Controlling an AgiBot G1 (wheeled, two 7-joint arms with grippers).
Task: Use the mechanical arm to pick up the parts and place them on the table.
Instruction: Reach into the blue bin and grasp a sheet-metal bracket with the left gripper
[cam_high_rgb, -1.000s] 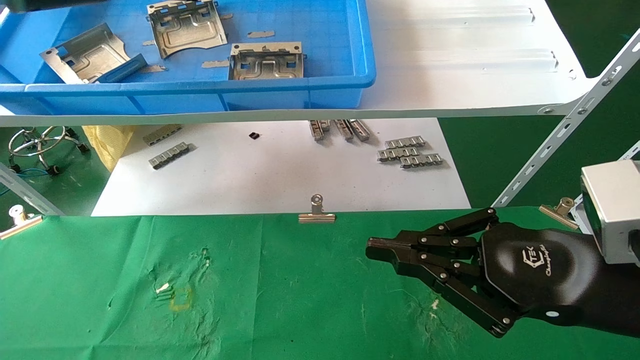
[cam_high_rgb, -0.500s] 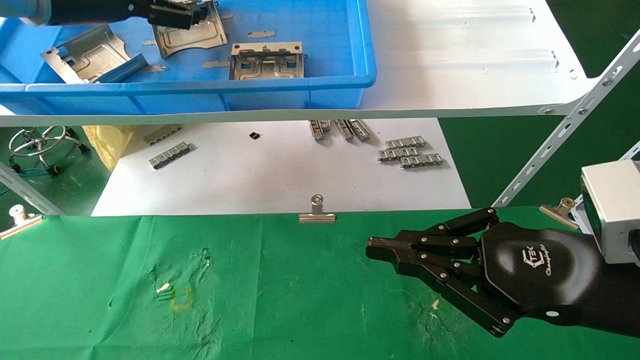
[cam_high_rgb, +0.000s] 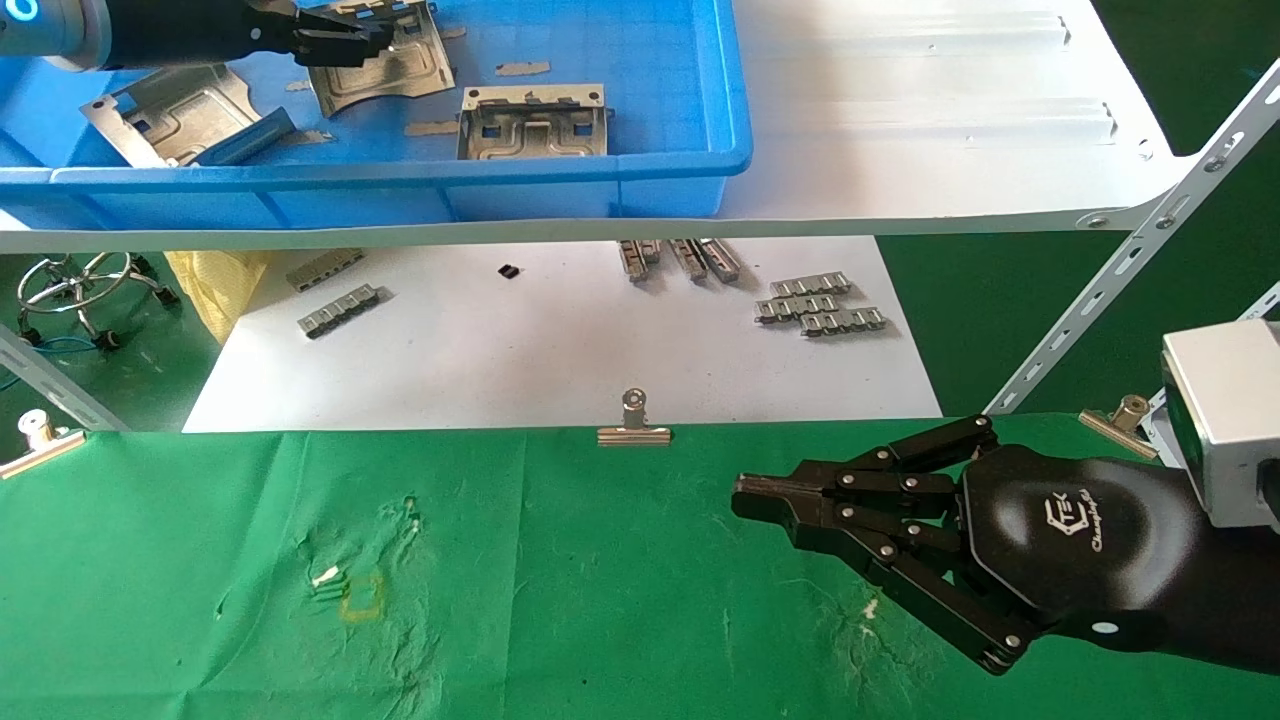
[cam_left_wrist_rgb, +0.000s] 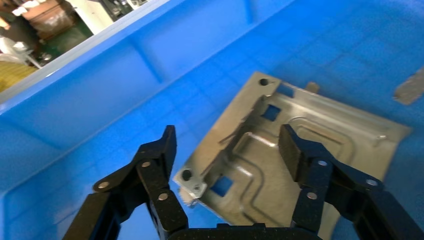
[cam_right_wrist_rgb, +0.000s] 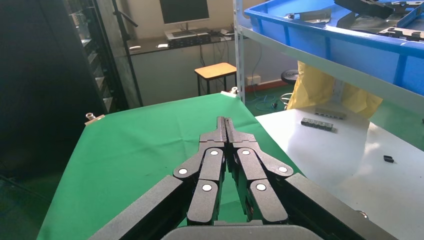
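Head view: the left hand (cam_high_rgb: 330, 35) reaches into the blue plastic bin (cam_high_rgb: 600, 165) on the white metal shelf (cam_high_rgb: 900, 120), at the far left corner of the scene, its black jointed fingers over a silver stamped plate (cam_high_rgb: 385, 60). From the left wrist view the left hand (cam_left_wrist_rgb: 227, 150) is spread open, one finger (cam_left_wrist_rgb: 160, 150) outside the plate's (cam_left_wrist_rgb: 295, 150) corner and the other (cam_left_wrist_rgb: 300, 155) over its embossed face; neither clamps the metal, and whether they touch it I cannot tell. That plate is squarish thin sheet metal with a winding raised channel, small square cutouts, round holes at the corners and bent edge flanges, and it lies on the bin's gridded floor. Two more plates lie in the bin: one (cam_high_rgb: 170, 110) near the left wall, tilted, and one (cam_high_rgb: 535, 125) against the front wall.

The right hand (cam_high_rgb: 770, 495) hovers over the wrinkled green cloth table (cam_high_rgb: 500, 600) near its right edge, glossy black shell with a white logo (silver rivets at every knuckle), fingers pressed together to a point with nothing between them; the right wrist view shows the same closed tips (cam_right_wrist_rgb: 226, 122).

A silver clip (cam_high_rgb: 633, 425) bites the table's far edge. Beyond it, small grey ridged strips (cam_high_rgb: 820, 305) lie on a flat white sheet (cam_high_rgb: 520, 370).
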